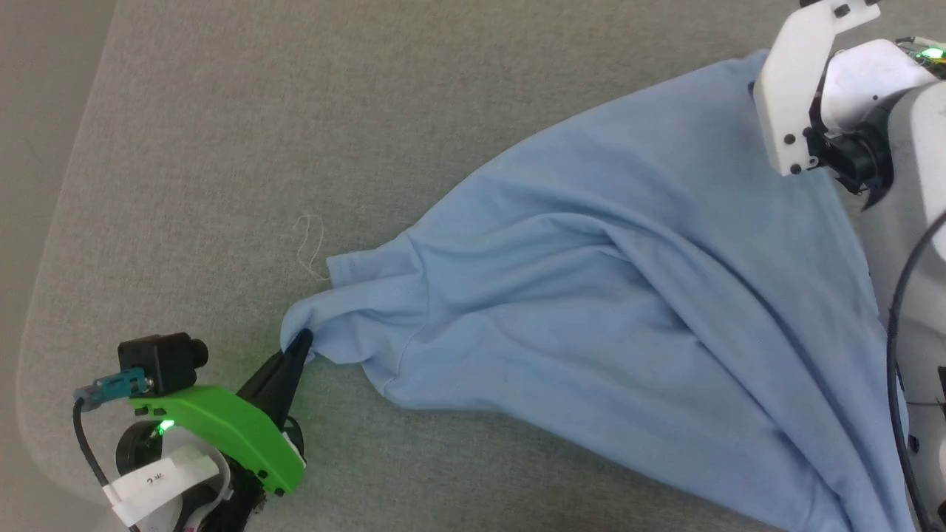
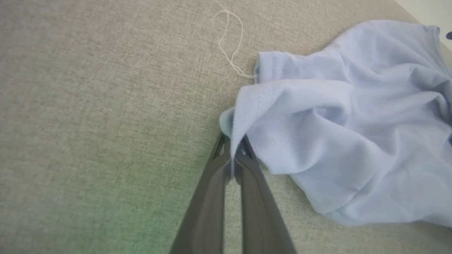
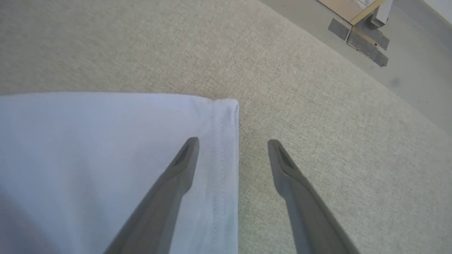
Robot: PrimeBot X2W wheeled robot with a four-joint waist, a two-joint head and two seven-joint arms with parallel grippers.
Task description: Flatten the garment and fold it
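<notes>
Shirt (image 1: 628, 295): light, limp, rumpled centre-frame; best held at hems. Left claw (image 2: 233, 151) clamped on what is probably a sleeve edge; right claw (image 3: 233, 148) apart, straddling hem corner.

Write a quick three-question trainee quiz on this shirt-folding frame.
1. True or false: the left hand is shut on an edge of the shirt.
2. The right hand is: A) open, straddling the shirt's hem; B) shut on the hem; C) shut, clear of the shirt.
3. What small loose thing lies on the grey surface beside the shirt?

Key: 1 true. 2 A. 3 a white thread.
</notes>
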